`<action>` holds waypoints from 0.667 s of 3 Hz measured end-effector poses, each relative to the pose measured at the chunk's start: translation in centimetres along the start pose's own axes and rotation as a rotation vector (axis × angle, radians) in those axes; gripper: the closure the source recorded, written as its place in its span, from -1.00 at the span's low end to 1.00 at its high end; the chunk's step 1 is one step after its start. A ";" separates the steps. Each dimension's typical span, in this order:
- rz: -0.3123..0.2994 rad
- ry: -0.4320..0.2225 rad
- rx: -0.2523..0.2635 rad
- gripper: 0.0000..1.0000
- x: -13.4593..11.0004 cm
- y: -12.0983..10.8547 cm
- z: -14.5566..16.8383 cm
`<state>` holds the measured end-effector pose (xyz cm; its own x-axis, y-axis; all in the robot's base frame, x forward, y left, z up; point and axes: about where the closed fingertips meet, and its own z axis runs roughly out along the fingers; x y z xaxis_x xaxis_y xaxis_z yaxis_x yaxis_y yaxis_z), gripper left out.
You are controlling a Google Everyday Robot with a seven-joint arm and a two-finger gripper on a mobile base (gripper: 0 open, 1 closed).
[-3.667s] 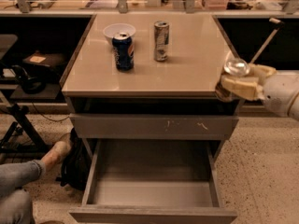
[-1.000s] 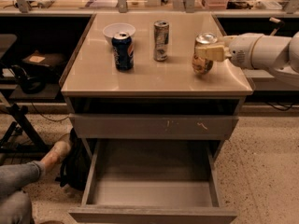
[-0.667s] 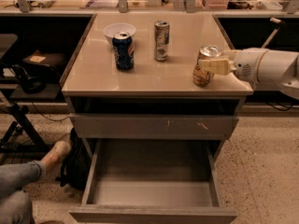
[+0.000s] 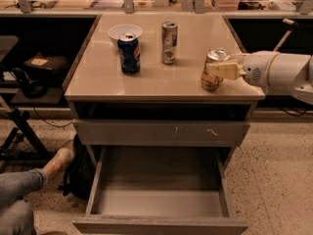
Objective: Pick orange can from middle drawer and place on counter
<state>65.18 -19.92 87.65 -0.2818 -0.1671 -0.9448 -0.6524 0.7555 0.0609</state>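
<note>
A grey cabinet with a glossy beige desk (image 4: 146,80) on top, seen from the front and a little above. The drawer (image 4: 159,190) below is pulled fully out and its floor is bare. Above it is a closed drawer front (image 4: 161,131) with pale scratches.

The orange can (image 4: 212,83) stands upright on the desk near the front right corner, close to both the front and right edges. A white robot arm (image 4: 279,72) reaches in from the right. Its end effector (image 4: 213,68) is opening around the can at mid-height. One pale finger (image 4: 222,71) lies across the can's near side, and the other is hidden behind it. The can's base appears to be resting on the desk.

A blue can (image 4: 129,53) and a tall silver can (image 4: 169,43) stand well apart from it, nearer the middle. A white bowl (image 4: 117,32) sits just behind the blue can. A person's foot (image 4: 56,161) shows on the floor at lower left.

The step in hand looks like letting go, with the task nearly done. To do it well:
- The can should be confirmed flat on the desk before the grip is spread wider.
- The grip should open evenly, so neither side nudges the can toward the nearby edge.
- The end effector should back straight out to the right, level, without clipping the can's rim.

The likely risk is the can tipping or sliding off the corner.
</note>
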 end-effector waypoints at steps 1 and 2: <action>0.000 0.000 0.000 -0.30 0.0 0.0 0.0; 0.000 0.000 0.000 -0.77 0.0 0.0 0.0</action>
<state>65.18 -19.91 87.65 -0.2818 -0.1671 -0.9448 -0.6524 0.7554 0.0610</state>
